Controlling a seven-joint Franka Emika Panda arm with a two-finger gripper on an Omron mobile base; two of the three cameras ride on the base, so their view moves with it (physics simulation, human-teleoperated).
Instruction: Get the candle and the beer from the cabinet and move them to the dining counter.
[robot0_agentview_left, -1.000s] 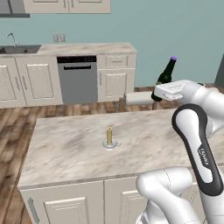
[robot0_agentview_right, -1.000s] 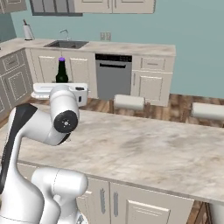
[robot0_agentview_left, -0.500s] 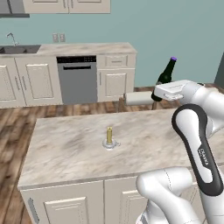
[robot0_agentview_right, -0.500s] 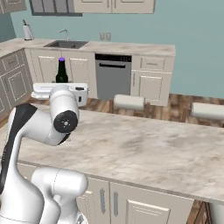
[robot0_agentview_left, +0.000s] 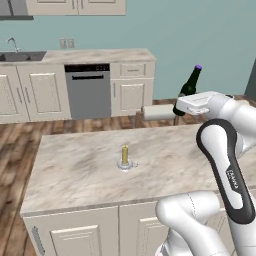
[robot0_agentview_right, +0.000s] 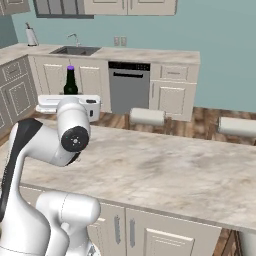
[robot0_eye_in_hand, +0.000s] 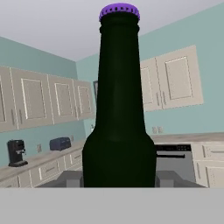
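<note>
Showing a rendered kitchen w/ a white robot arm holding the beer, a dark green, almost black bottle w/ purple cap. In left base view the bottle sits upper right of frame, tilted so its neck leans toward the right, its lower body hidden behind the white hand; the gripper is around the bottle's body, above the far right edge of the dining counter. In right base view the same bottle shows at upper left, neck rising above the white hand. In hand view the bottle takes up the frame centre, cap at top, w/ one dark fingertip at lower left and the other at lower right, both against the bottle's sides: jaws held wide apart by the bottle.

The candle, pale yellow & upright in a small silver dish, stands on the marbled island top at centre of left base view, well apart from the bottle.

Bkgd: dishwasher upper centre-left, sink upper left in right base view, two pale stools beyond the island's far edge, wood floor, teal wall. Hand view also shows a black coffee machine & toaster at lower left on a counter.
</note>
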